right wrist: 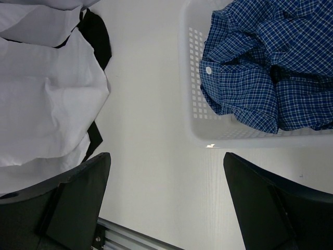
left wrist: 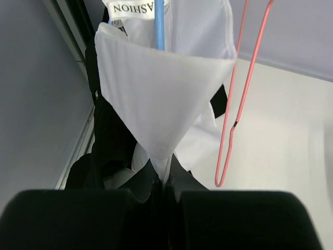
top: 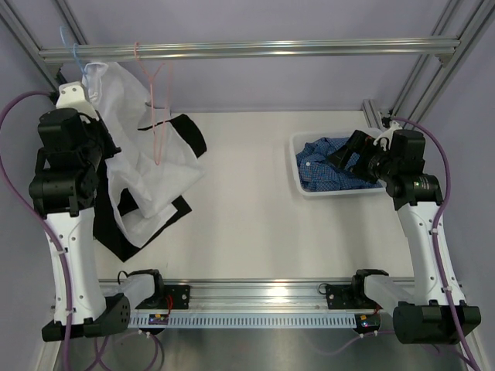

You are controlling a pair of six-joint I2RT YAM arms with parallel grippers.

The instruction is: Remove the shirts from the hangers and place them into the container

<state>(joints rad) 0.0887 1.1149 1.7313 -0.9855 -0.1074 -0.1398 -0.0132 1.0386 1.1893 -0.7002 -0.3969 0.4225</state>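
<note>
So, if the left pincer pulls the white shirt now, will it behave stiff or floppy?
Probably floppy: the white shirt hangs in soft folds and narrows to a point where the left pincer pinches it. Likely light, as one thin light blue hanger carries it. It may snag on that hanger rather than slide free.
</note>
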